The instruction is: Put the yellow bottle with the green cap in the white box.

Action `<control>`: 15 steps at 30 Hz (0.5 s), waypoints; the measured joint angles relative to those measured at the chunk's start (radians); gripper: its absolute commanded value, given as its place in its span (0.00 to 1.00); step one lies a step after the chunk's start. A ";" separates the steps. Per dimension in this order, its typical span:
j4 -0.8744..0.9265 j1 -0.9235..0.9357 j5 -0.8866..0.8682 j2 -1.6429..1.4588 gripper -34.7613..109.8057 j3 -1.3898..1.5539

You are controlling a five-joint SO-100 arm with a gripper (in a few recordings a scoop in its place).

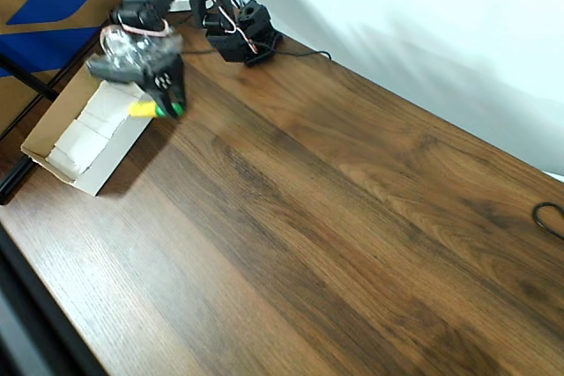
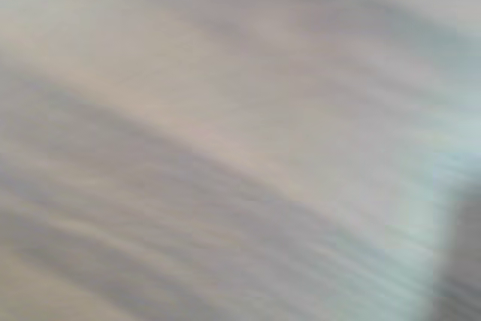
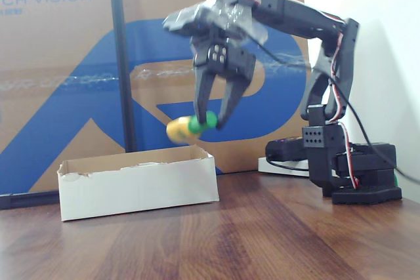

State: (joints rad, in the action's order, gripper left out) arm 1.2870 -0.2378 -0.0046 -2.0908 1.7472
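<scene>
1. the black two-finger claw (image 3: 209, 121) hangs in the air with its fingers pointing down, clenched on the bright green cap of the tiny rounded yellow plastic bottle (image 3: 182, 129); the bottle sticks out sideways to the left in the fixed view, lying roughly level rather than upright.

2. in the overhead view the claw (image 1: 167, 105) and the bottle (image 1: 143, 109) sit at the near right edge of the shallow white cardboard box (image 1: 99, 180), with the yellow body over the box's white paper lining and the green cap at about the wall.

3. in the fixed view the bottle is well above the rim of the box (image 3: 138, 188), touching nothing but the claw.

4. judged from this, pick-up and carry look done; what is left is to settle over the box, lower or let go, and draw the arm back.

5. behind the box stands a large brown carton with blue print (image 3: 79, 77), and a dark upright pole (image 3: 122, 63) crosses in front of it.

6. the wrist view is a smear of grey and pale bands; nothing in it can be made out.

7. the bottle's small print is too blurred to read, and the overhead view cuts off the box's far left corner behind the carton edge.
</scene>
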 measured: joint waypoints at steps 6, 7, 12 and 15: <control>0.005 0.170 0.003 -0.138 0.24 -0.003; 0.006 0.199 0.002 -0.149 0.24 -0.008; 0.002 0.307 0.018 -0.161 0.24 -0.032; -0.014 0.397 0.020 -0.135 0.24 -0.055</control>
State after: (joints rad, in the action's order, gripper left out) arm 1.2732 0.1595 0.0153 -2.2258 1.6920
